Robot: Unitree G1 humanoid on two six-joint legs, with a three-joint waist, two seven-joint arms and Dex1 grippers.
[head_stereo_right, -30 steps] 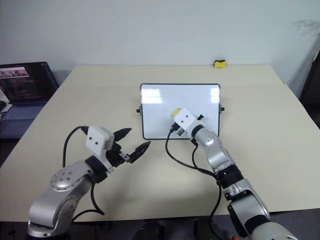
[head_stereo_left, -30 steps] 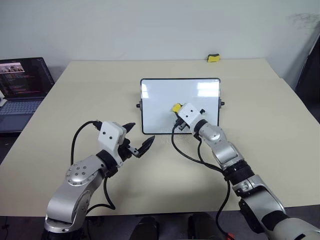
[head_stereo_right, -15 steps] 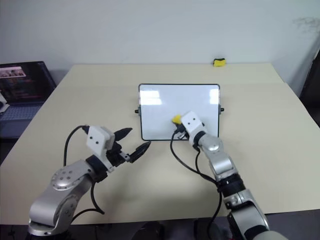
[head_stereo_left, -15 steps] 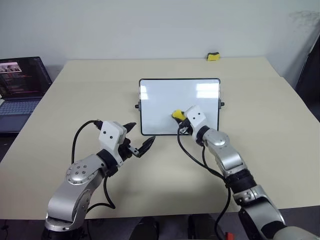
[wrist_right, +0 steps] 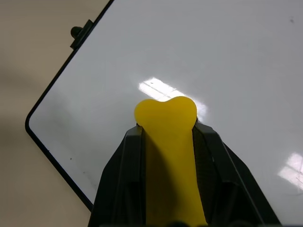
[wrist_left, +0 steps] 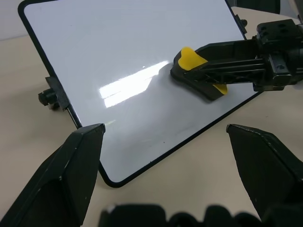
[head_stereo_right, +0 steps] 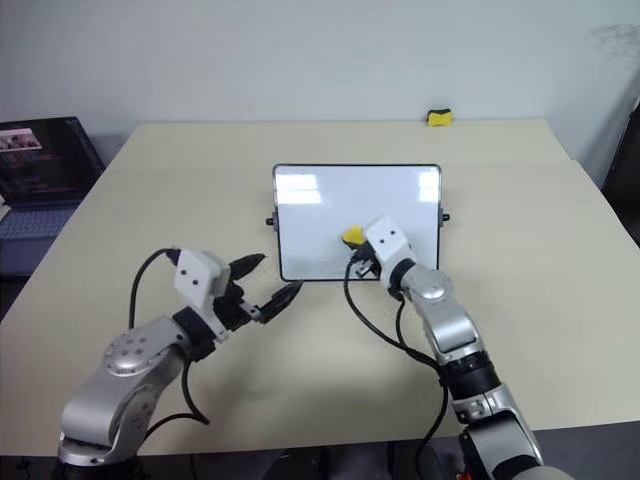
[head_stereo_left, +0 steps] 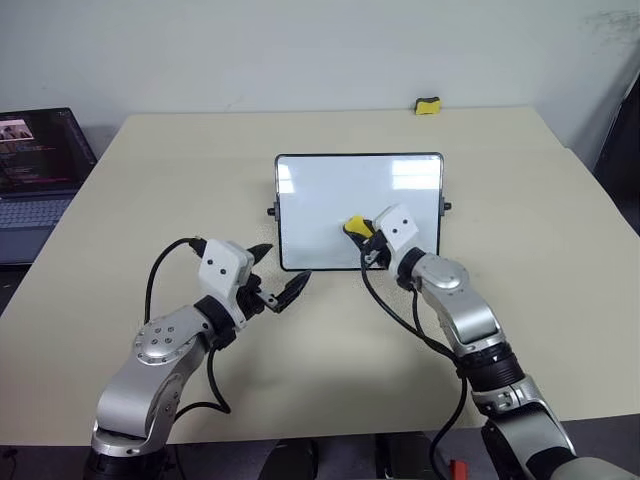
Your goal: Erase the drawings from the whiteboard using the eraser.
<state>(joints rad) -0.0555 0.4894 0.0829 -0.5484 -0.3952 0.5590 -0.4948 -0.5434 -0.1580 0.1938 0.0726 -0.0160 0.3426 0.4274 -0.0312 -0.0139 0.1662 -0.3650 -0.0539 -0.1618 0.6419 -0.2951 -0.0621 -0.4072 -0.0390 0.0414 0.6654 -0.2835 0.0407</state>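
Left eye view, scanning left to right: left gripper (head_stereo_left: pixel 278 276) spread wide and empty, hovering near the bottom-left corner of the glossy white black-framed whiteboard (head_stereo_left: pixel 330 195). Right gripper (head_stereo_left: pixel 366 236) clamped on the small yellow eraser with black felt (head_stereo_left: pixel 355 227), low on the board. No drawings visible. Risk: unbraced board sliding under the wiping push.

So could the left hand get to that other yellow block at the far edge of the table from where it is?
Probably not. The left hand hovers open near the table's near side, while the yellow block sits at the far edge beyond the whiteboard, on the right hand's side. It looks too far away.
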